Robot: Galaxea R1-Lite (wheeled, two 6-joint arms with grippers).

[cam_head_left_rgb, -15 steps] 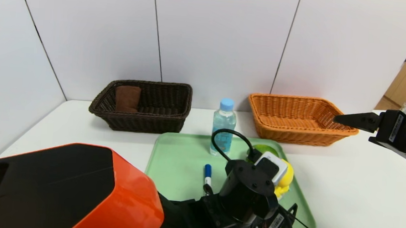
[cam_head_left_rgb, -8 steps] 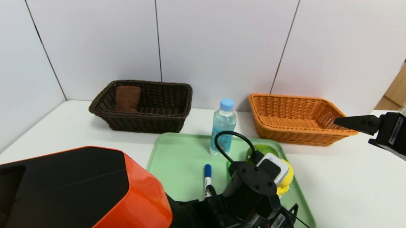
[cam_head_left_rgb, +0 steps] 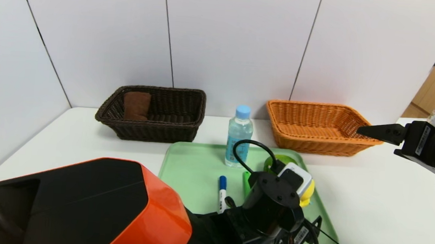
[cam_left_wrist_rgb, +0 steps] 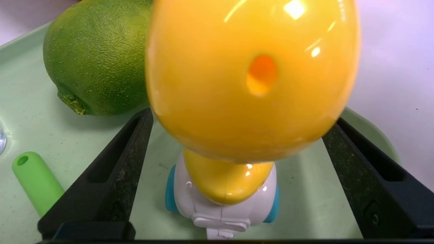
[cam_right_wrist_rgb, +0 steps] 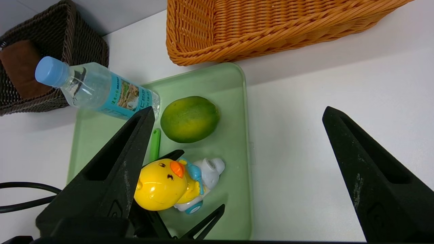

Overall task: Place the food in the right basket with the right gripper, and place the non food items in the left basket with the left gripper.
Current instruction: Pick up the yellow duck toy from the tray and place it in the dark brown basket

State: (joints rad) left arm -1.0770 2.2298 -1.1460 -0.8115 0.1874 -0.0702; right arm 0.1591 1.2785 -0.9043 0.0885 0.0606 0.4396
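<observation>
A yellow duck toy (cam_left_wrist_rgb: 251,78) on a white and blue cart stands at the right of the green tray (cam_head_left_rgb: 191,166), next to a green lime (cam_left_wrist_rgb: 95,57). My left gripper (cam_left_wrist_rgb: 240,118) is open, low over the tray, with one finger on each side of the duck; I cannot tell whether they touch it. It also shows in the right wrist view (cam_right_wrist_rgb: 196,183). A water bottle (cam_head_left_rgb: 238,137), a blue marker (cam_head_left_rgb: 222,189) and a green pen (cam_head_left_rgb: 246,181) are on the tray too. My right gripper (cam_head_left_rgb: 370,130) is open and empty, in the air by the orange basket's (cam_head_left_rgb: 316,127) right end.
The dark brown basket (cam_head_left_rgb: 153,113) at the back left holds a brown cloth (cam_head_left_rgb: 136,105). The orange basket at the back right holds nothing. My left arm's orange shell (cam_head_left_rgb: 81,204) fills the lower left of the head view. White table (cam_head_left_rgb: 387,210) lies right of the tray.
My left wrist has shifted a little to the right over the tray, uncovering the green pen. The right gripper has hardly moved.
</observation>
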